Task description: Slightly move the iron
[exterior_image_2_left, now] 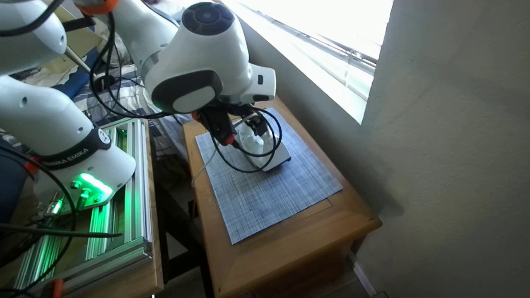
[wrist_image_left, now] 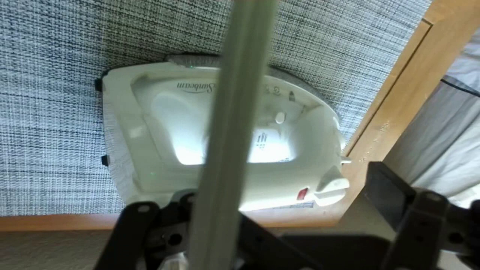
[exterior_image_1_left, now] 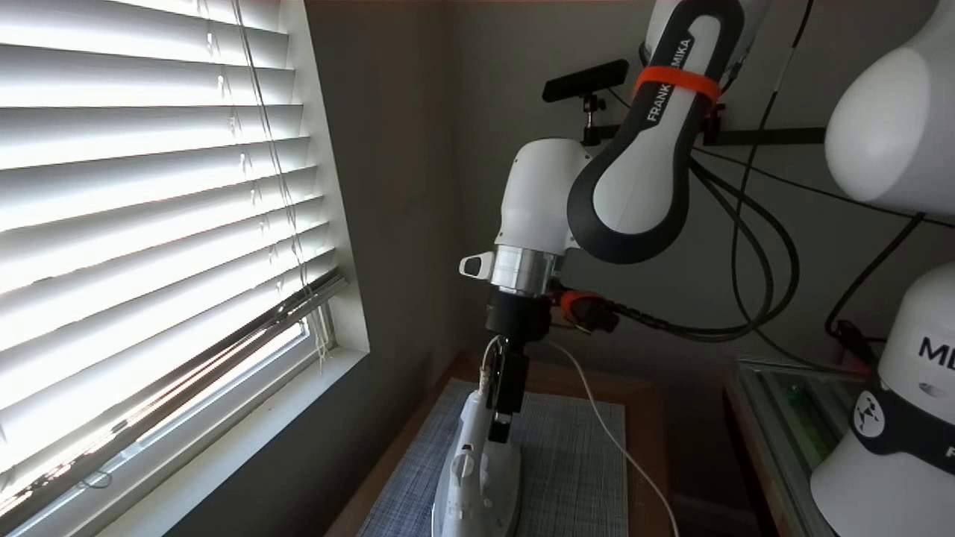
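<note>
The white iron (exterior_image_1_left: 466, 485) rests on a grey-blue woven mat (exterior_image_1_left: 574, 462) on a wooden table. It shows from above in the wrist view (wrist_image_left: 285, 180), and is partly covered by the gripper and black cables in an exterior view (exterior_image_2_left: 276, 159). My black gripper (wrist_image_left: 311, 187) points down at the handle, its fingers wide apart with nothing between their tips. In an exterior view the gripper (exterior_image_1_left: 501, 426) is right beside the handle; I cannot tell whether it touches. The thin white cord (wrist_image_left: 234, 120) crosses close in front of the wrist camera, hiding part of the iron and of the gripper.
The wooden table (exterior_image_2_left: 265, 269) stands beside a wall and a window with blinds (exterior_image_1_left: 164, 186). Black cables (exterior_image_2_left: 248, 169) hang from the wrist over the iron. The robot's base (exterior_image_2_left: 87, 174) stands on a metal frame beside the table. A bed (exterior_image_2_left: 136, 91) lies behind.
</note>
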You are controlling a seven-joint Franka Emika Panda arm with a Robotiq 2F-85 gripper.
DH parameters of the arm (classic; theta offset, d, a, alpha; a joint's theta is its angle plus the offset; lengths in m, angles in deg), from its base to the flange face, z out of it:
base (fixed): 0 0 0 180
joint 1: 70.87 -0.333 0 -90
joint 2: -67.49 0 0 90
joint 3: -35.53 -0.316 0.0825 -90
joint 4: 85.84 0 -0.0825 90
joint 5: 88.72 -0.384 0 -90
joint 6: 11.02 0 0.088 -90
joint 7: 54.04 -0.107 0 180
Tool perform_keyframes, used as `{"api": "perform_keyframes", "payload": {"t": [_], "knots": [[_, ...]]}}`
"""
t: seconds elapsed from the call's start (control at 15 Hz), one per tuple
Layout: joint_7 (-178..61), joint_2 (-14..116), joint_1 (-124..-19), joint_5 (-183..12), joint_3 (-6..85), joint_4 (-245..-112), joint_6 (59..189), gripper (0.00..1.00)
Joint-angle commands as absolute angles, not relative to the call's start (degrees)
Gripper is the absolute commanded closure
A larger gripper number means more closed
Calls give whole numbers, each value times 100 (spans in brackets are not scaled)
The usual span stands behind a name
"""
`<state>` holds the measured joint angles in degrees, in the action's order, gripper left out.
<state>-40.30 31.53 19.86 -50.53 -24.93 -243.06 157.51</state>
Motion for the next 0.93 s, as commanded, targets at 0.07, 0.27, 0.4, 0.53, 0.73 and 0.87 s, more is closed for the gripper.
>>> {"api": "perform_keyframes", "payload": {"t": [0.07, 0.27, 0.4, 0.53, 0.73, 0.87], "knots": [[-4041, 3015, 2951, -4877, -3472, -24308, 15143, 0], [-4045, 2936, 3450, -4889, -4051, -24313, 14743, 0], [-4008, 2860, 3757, -4903, -4416, -24313, 14463, 0], [-3964, 2750, 4022, -4924, -4732, -24314, 14170, 0], [-4000, 2929, 3909, -5053, -4689, -24316, 14197, 0], [-3974, 2861, 4009, -5053, -4772, -24316, 14128, 0]]}}
